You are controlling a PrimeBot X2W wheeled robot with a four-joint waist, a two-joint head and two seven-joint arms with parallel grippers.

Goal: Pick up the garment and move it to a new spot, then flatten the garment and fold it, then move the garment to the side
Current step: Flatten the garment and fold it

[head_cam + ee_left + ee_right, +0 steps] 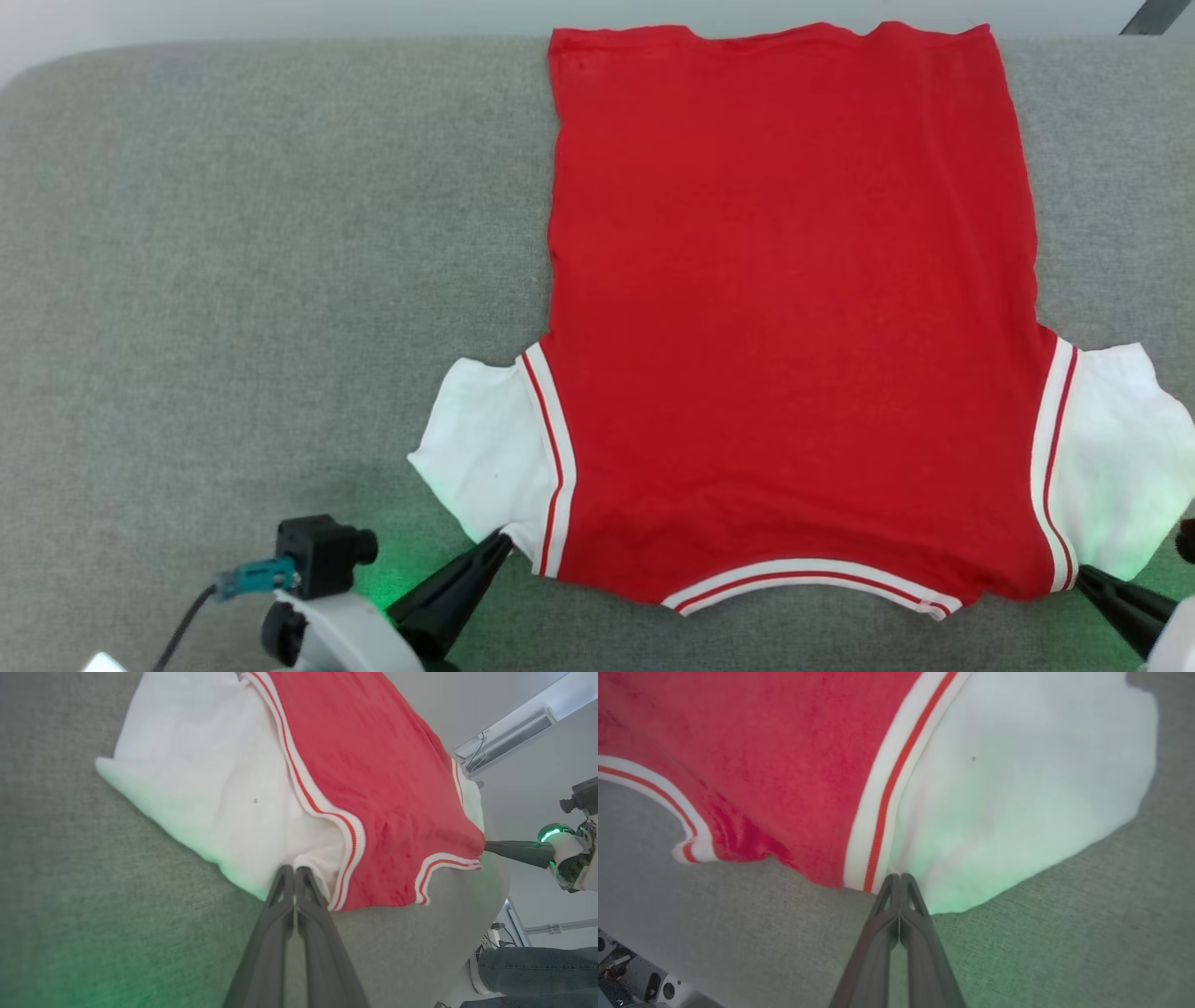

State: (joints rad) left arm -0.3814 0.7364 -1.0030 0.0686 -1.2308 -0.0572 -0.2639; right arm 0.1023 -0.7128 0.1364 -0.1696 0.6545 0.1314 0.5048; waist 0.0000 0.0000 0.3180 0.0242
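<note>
The garment (794,308) lies spread flat on the grey table (233,280), plain red side up, collar toward me and hem at the far edge. Both white sleeves stick out sideways. My left gripper (504,541) is shut, its tips pinching the near edge of the left white sleeve beside the striped shoulder trim; the left wrist view shows the garment (383,788) puckering around those tips (294,869). My right gripper (1083,575) is shut too, and the right wrist view shows its tips (900,876) gripping the garment (784,765) where the striped trim meets the right sleeve.
Bare grey padded surface stretches wide to the left of the shirt. The shirt's hem reaches the table's far edge (280,47). A small black camera (317,555) sits on my left wrist. A person's leg in jeans (537,970) stands beyond the table's near right corner.
</note>
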